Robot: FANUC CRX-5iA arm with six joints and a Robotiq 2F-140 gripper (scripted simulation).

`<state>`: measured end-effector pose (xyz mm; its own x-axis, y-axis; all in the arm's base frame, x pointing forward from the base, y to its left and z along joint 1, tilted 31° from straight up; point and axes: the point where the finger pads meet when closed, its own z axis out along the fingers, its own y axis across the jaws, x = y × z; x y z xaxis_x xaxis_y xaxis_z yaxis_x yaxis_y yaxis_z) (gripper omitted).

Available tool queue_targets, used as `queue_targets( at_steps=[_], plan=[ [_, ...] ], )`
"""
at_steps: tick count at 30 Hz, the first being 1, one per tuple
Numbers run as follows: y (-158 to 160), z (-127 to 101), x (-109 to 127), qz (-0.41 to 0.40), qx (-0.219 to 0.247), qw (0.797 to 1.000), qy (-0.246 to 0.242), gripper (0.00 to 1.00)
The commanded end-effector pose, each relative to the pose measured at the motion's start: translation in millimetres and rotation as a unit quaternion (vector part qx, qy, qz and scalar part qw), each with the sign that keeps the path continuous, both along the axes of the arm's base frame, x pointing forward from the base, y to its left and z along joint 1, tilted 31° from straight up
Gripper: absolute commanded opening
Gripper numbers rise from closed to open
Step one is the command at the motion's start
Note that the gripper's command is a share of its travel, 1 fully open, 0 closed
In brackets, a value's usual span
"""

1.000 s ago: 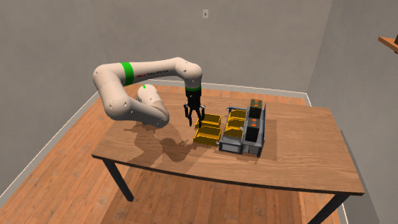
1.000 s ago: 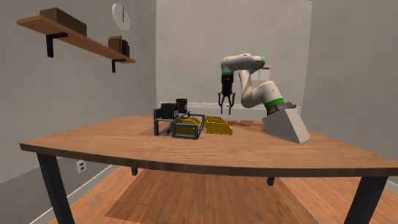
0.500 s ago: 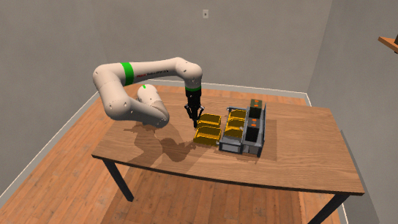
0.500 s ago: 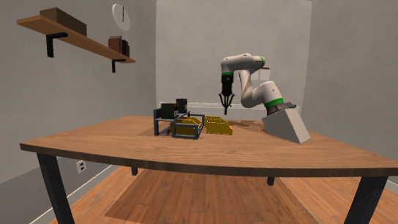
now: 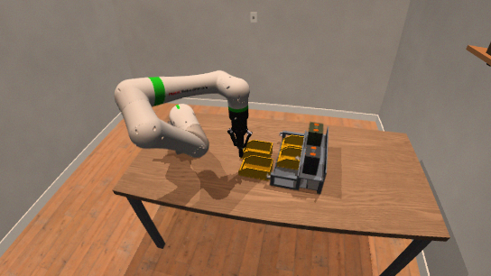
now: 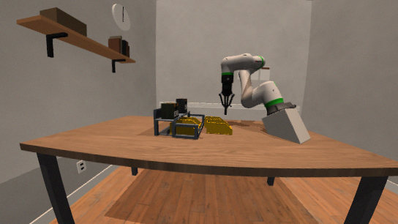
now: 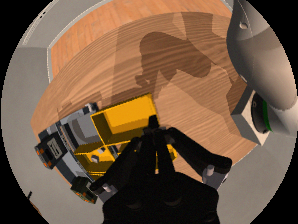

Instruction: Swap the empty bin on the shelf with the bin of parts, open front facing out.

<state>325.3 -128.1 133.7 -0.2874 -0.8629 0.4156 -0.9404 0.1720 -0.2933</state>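
From the top view's near long edge of the wooden desk (image 5: 361, 194) (image 6: 219, 154) (image 7: 200, 95), a bare slot comes first in the grey metal shelf (image 5: 320, 186) (image 6: 156, 128) (image 7: 82, 128), toward the right corner. Just left stands an upright, empty yellow open bin (image 5: 255, 168) (image 6: 219, 128) (image 7: 130, 117). Farther back is the second yellow table bin (image 5: 260, 146); its contents I cannot tell. The black two-finger gripper (image 5: 241, 154) (image 6: 225, 113) (image 7: 154, 121) hangs by it, closed on nothing.

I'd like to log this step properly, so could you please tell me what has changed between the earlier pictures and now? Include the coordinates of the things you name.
The jaws (image 5: 240, 155) (image 6: 225, 113) have closed from spread apart to shut, with nothing between them. The arm (image 5: 189, 86) (image 6: 238, 62), the yellow bins and the two dark boxes on the rack look unmoved.
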Motion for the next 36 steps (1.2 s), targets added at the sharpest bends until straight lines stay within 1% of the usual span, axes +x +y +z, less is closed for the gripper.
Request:
queue_targets(
  at_steps=[1,4,7,10,13,15,16,19,23,26,30,32,33,36],
  plan=[
    [0,1,0,0.0,0.0,1.0,-0.001,0.1],
    [1,2,2,-0.015,0.003,1.0,-0.009,0.1],
    [5,6,9,-0.07,0.015,0.997,-0.039,0.1],
    [12,14,20,-0.161,0.034,0.982,-0.09,0.1],
    [22,24,36,-0.213,0.048,0.969,-0.118,0.1],
    [22,24,36,-0.213,0.048,0.969,-0.118,0.1],
    [25,27,42,-0.269,0.061,0.95,-0.149,0.1],
    [35,36,58,-0.317,0.075,0.929,-0.175,0.1],
    [45,44,76,-0.388,0.095,0.892,-0.213,0.1],
    [49,47,83,-0.439,0.108,0.859,-0.241,0.1],
    [50,48,85,-0.504,0.121,0.81,-0.276,0.1],
    [50,48,85,-0.504,0.121,0.81,-0.276,0.1],
    [50,48,85,-0.55,0.127,0.769,-0.3,0.24],
    [50,48,85,-0.587,0.129,0.731,-0.322,0.24]
  ],
)
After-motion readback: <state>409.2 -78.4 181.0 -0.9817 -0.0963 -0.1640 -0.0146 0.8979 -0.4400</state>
